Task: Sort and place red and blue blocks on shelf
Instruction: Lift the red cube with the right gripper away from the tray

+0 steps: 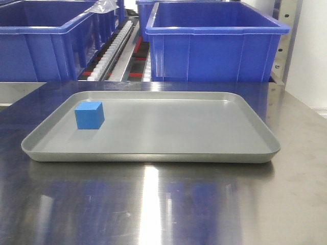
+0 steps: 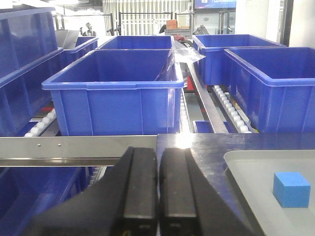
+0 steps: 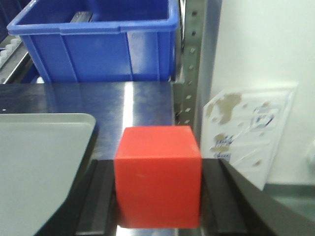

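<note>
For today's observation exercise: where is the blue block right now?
In the front view, the blue block sits inside the grey tray, close to its left edge, on the steel table.

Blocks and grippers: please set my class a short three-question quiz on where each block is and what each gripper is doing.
1. True or false: the blue block lies in the tray.
2. Pick one: the red block is A) in the tray, B) between the right gripper's fingers, C) under the blue block.
3. Fill in: the left gripper holds nothing and is ____ (open or shut).

Key: 1 true; 2 B; 3 shut.
</note>
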Robot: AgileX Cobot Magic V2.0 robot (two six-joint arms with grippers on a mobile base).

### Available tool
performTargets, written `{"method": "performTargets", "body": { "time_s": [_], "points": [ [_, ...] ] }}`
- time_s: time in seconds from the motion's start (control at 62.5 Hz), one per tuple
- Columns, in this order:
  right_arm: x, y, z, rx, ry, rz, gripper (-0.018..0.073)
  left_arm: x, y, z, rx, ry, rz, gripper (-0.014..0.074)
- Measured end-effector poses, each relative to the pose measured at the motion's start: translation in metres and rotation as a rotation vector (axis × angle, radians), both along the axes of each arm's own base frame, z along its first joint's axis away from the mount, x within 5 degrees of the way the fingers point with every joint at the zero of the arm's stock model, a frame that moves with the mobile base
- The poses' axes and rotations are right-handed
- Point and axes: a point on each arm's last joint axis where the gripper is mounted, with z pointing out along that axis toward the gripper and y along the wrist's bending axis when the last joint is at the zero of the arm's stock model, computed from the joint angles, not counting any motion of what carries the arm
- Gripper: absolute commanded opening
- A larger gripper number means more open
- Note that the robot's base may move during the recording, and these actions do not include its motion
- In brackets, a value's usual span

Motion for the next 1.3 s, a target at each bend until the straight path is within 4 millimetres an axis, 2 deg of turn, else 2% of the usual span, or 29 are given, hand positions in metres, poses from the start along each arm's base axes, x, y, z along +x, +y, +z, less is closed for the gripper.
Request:
{"method": "performTargets", "body": {
  "time_s": [0.208,1.295],
  "points": [
    [-0.012,-0.001,-0.002,-0.023,-0.048,-0.002,0.0051,0.000,0.000,0.000,0.000,0.000,0.000,0.0125],
    [-0.012,-0.001,-0.002,-0.023,-0.049,-0.003,0.0051,0.000,0.000,0.000,0.000,0.000,0.000,0.0125]
  ]
}}
